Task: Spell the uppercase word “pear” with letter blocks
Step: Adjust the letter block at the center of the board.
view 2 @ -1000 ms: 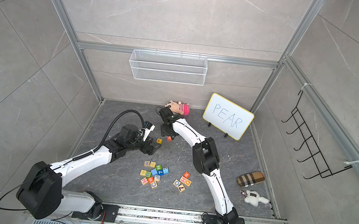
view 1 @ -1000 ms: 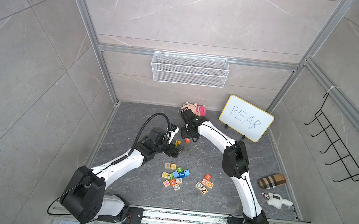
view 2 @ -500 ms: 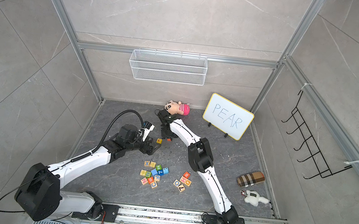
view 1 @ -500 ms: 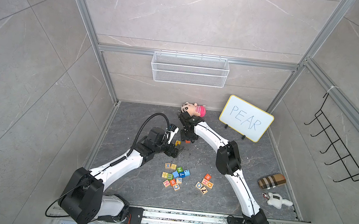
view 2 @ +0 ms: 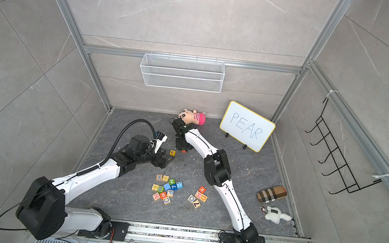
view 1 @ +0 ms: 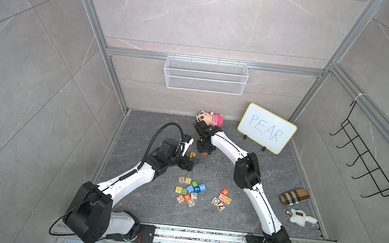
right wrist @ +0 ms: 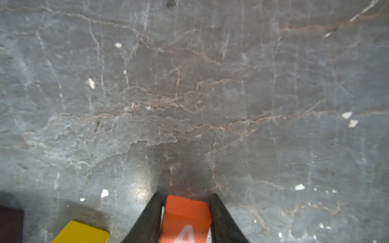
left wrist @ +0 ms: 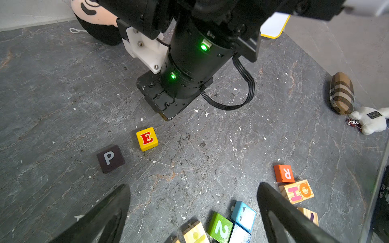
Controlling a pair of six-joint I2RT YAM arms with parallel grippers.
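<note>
Letter blocks (view 1: 192, 155) lie scattered on the dark stone counter (left wrist: 63, 84). We see the black P block (left wrist: 110, 158) and the yellow E block (left wrist: 147, 138) lying flat, letters up, near each other but not touching. Our right hand (right wrist: 185, 196) points down just beyond the E block and pinches the orange A block (right wrist: 186, 218) between its fingers (right wrist: 147, 216). Whether that block rests on the counter, we cannot tell. The orange-red R block (left wrist: 284, 173) sits well apart, touching a wooden H block (left wrist: 293, 194) in a small cluster. Our left hand (left wrist: 192, 186) hovers spread wide, holding nothing, near the P and E blocks.
</note>
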